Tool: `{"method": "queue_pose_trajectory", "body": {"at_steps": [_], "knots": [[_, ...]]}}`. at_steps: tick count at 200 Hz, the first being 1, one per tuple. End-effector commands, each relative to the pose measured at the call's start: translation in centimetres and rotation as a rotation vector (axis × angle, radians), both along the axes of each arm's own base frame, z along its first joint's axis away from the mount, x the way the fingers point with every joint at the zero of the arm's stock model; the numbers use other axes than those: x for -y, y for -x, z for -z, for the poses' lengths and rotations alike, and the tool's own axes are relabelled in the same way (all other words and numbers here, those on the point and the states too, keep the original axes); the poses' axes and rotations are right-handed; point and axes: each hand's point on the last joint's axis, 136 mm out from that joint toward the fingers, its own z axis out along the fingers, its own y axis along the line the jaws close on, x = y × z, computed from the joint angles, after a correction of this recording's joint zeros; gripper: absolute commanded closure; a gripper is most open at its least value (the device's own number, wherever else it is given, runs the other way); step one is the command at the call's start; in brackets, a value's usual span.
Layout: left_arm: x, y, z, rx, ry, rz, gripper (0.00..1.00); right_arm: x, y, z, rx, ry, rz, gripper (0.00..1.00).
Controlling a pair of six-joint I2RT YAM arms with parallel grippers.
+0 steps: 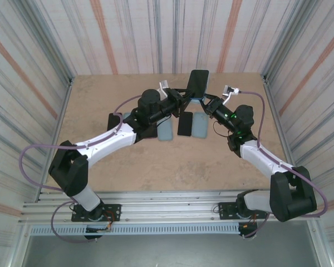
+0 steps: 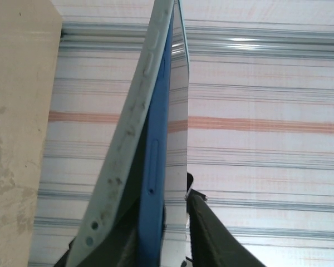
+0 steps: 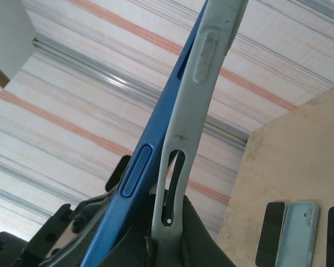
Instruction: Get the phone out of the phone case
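Holding a blue slab phone (image 1: 199,82) in its pale grey rubbery case (image 2: 119,161) between them, the left claw (image 1: 182,95) is closing on the phone and the right claw (image 1: 210,100) grips only the case. The pair reaches forward about level from their fingertips, off the tan wooden table (image 1: 100,161).

I judge the task partly done. The case has opened away from the phone near the fingers, but the phone sits inside it, not yet free.

The left wrist view shows a dark wedge between case and phone just beyond the left claw. The right wrist view shows a long gap at the near end of the case's side. The top view adds what lies below the claws: a black spare phone (image 1: 185,123) beside a light blue spare case (image 1: 201,124).
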Motion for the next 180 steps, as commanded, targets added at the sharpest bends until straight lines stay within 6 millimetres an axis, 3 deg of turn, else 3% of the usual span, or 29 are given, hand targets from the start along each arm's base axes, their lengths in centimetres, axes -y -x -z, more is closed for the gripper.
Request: {"method": "queue_pose_trajectory", "body": {"at_steps": [1,59,101,134,159,180], "knots": [[-0.5,-1.1,-1.8,0.057,0.005,-0.032,0.79,0.1,1.2,-3.0,0.134,-0.021,0.000,1.00],[-0.5,-0.8,-3.2,0.088,0.016,-0.017,1.00,0.0,0.3,-1.5,0.084,0.055,0.026,0.99],[-0.9,0.3,-6.6,0.160,0.037,-0.018,1.00,3.0,-1.5,2.7,-0.087,0.207,0.139,0.99],[-1.2,1.3,-8.5,0.199,0.047,-0.018,1.00,5.0,-1.7,4.3,-0.149,0.259,0.188,0.99],[-1.1,1.4,-8.2,0.198,0.045,-0.026,1.00,6.5,-1.6,5.0,-0.170,0.295,0.209,1.00],[-0.8,1.2,-6.5,0.179,0.013,-0.040,1.00,8.2,-1.4,4.8,-0.173,0.317,0.219,1.00]]}}
